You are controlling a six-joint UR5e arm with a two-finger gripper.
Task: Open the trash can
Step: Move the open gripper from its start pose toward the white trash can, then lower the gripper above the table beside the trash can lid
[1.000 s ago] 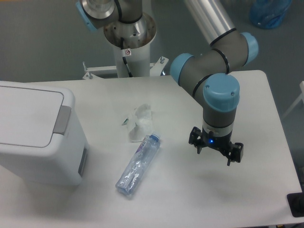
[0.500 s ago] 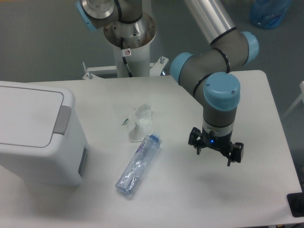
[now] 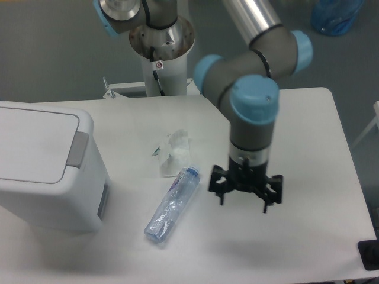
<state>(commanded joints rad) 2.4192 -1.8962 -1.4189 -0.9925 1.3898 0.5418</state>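
Observation:
The trash can point(image 3: 44, 165) is a large white boxy bin at the left of the table, its flat lid down and a grey push tab point(image 3: 76, 149) on its right edge. My gripper point(image 3: 243, 199) hangs over the table's middle right, well to the right of the bin and just right of the bottle. Its fingers are spread wide apart with nothing between them.
A crushed clear plastic bottle point(image 3: 171, 205) with a blue label lies diagonally between the bin and the gripper. A crumpled white tissue point(image 3: 174, 152) sits just above it. The arm's base column point(image 3: 161, 53) rises at the table's far edge. A small black object point(image 3: 369, 255) sits at the front right corner.
The arm has swung left, carrying the gripper leftward toward the bottle. The bin, bottle and tissue have not moved.

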